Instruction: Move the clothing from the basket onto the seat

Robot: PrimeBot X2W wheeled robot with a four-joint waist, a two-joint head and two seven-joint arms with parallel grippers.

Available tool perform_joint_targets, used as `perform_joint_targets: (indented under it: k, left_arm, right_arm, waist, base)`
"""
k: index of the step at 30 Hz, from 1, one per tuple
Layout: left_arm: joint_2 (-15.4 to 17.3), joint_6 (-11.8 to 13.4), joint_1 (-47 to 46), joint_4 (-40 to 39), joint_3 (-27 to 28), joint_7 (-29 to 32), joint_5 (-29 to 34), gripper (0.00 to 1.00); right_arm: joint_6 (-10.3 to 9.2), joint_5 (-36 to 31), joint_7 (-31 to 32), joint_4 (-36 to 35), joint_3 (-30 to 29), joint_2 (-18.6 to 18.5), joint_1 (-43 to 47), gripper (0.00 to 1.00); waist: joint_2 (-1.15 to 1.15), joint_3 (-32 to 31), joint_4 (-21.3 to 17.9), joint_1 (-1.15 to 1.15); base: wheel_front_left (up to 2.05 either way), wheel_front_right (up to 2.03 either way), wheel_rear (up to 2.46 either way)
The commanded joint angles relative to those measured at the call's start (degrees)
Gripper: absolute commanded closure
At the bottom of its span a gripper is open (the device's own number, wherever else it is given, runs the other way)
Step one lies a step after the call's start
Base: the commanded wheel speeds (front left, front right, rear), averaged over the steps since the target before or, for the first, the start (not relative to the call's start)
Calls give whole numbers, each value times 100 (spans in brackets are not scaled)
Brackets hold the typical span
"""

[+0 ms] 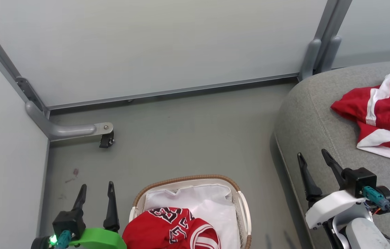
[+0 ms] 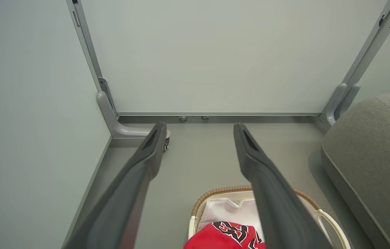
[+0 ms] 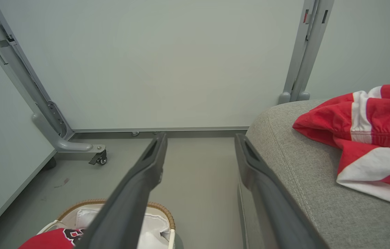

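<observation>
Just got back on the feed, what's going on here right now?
The robot is partway through emptying the basket onto the seat. One red-and-white garment lies on the seat. A red jersey is in the basket, which stands on the floor. The left gripper hangs beside the basket and the right gripper by the seat's edge, both with jaws open and holding nothing.

– What sort of place is this?
– A partitioned test bay: pale wall panels [image 1: 163, 45] on grey metal frames [image 1: 326, 31], one castor foot [image 1: 77, 130] ahead of the left gripper [image 1: 97, 185], bare grey floor [image 1: 188, 138] below it.
</observation>
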Motion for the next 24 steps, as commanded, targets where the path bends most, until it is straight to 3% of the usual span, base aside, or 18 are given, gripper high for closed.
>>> perform_joint_targets:
  k: [1,9,24]
  left_arm:
    - [7,-26,82,-9,-22,-3,-48,0]
    - [8,-85,-177,42,-319,-3,-111,0]
    - [13,-322,-1491,921,-1057,-3,-30,0]
  right_arm:
    - [-6,4,-8,-1,-6,-1,85,0]
    - [-6,17,-8,-146,-2,-36,-158,0]
    - [-6,281,-8,-1048,170,86,-1310,0]
  waist:
    - [0,4,-1,1]
    - [0,264,-72,1]
    - [0,1704,-675,1]
  base:
    - [0,0,0]
    - [0,0,0]
    - [0,0,0]
